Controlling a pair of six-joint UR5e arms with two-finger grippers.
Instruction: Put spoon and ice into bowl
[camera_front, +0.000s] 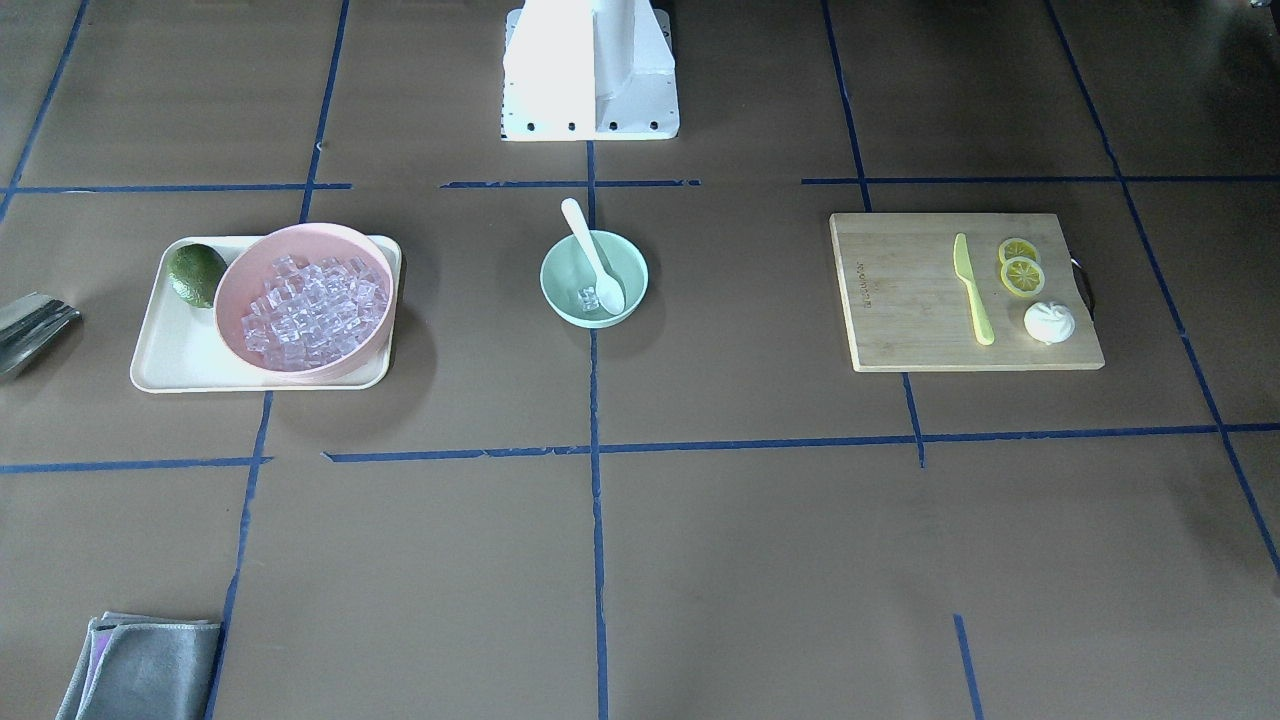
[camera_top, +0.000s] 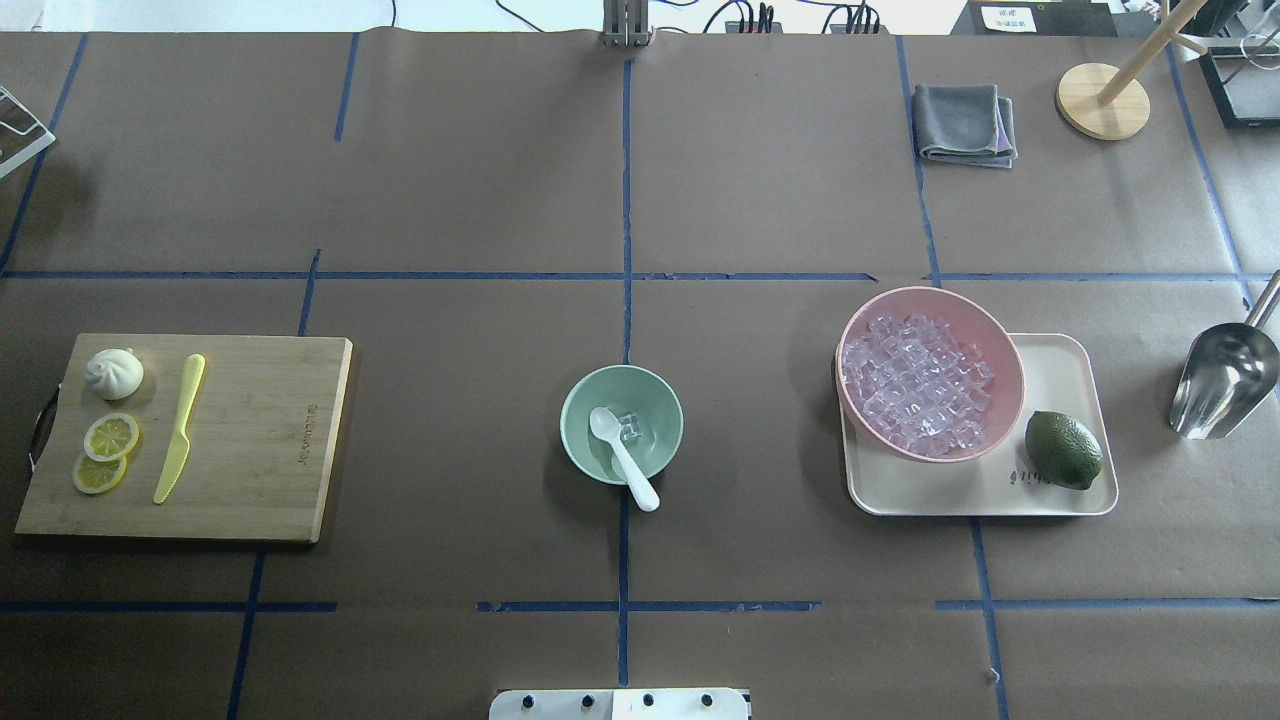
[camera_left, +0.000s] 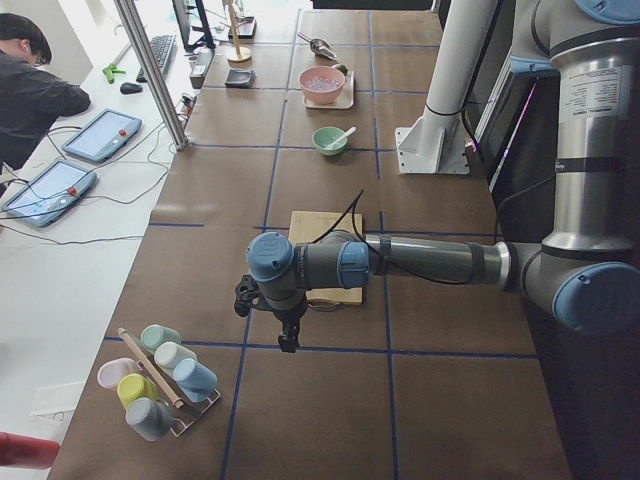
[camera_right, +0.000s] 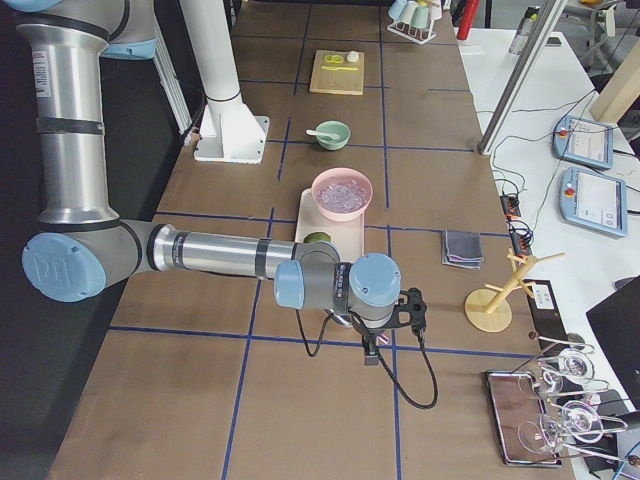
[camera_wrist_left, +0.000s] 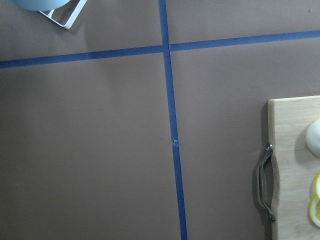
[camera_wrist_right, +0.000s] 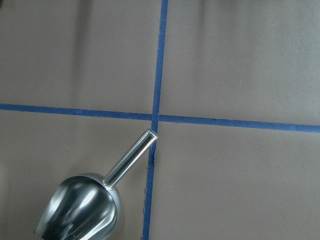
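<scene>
The mint-green bowl (camera_top: 621, 423) stands at the table's middle; it also shows in the front view (camera_front: 594, 279). The white spoon (camera_top: 622, 455) lies in it, scoop inside and handle over the rim toward the robot's base. A clear ice cube (camera_top: 630, 428) sits in the bowl beside the scoop. More ice (camera_top: 915, 385) fills the pink bowl (camera_top: 1000, 340). My left gripper (camera_left: 288, 345) hangs over the table's left end, far from the bowl. My right gripper (camera_right: 371, 357) hangs over the right end. Both show only in side views, and they are open.
The pink bowl and a green avocado (camera_top: 1062, 450) sit on a cream tray (camera_top: 1060, 360). A metal scoop (camera_top: 1222, 380) lies right of it. A cutting board (camera_top: 270, 440) at the left holds a yellow-green knife (camera_top: 180, 428), lemon slices and a bun. A grey cloth (camera_top: 963, 123) lies far right.
</scene>
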